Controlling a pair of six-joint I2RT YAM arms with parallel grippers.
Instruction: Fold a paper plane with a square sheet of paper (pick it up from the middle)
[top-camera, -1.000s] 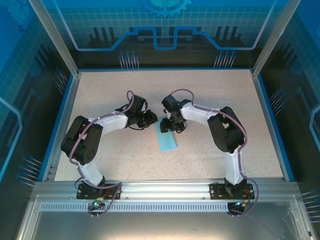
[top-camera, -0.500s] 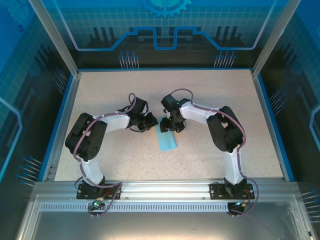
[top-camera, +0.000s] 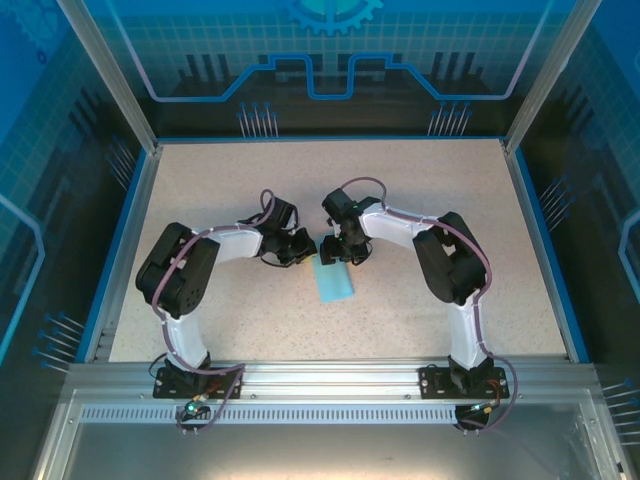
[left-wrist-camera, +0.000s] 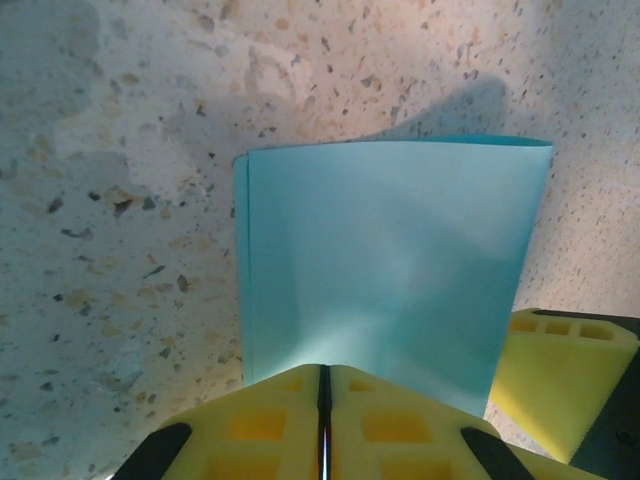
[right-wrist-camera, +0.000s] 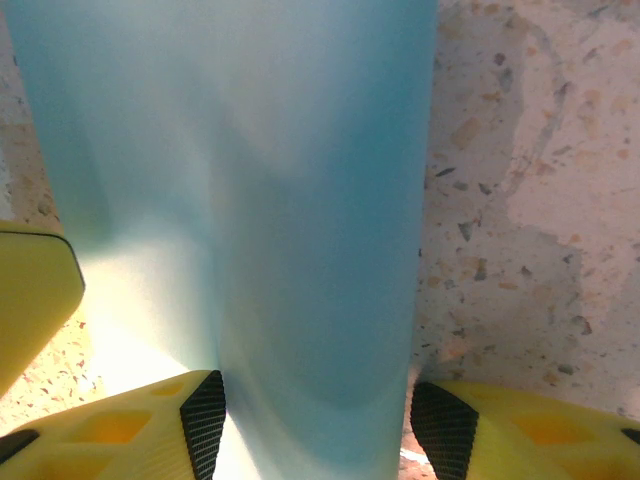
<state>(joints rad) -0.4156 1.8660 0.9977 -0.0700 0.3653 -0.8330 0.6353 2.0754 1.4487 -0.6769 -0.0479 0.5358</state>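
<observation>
Heads up: your left pincer (left-wrist-camera: 322, 425) is squeezed shut, with its yellow fingers pressed flat together. It looks to be just over one end of the light blue sheet of paper (top-camera: 333, 281). The sheet is already folded into a narrow double-layered rectangle. Your right pincer (right-wrist-camera: 318, 425) stands about half open, and one black pad sits on the paper and the other by a long edge, so the paper bows up between them. The sheet is around the middle of the speckled tabletop (top-camera: 420, 200), between the two arms. Both pincers meet at its far end, and the rest runs back toward the bases.
</observation>
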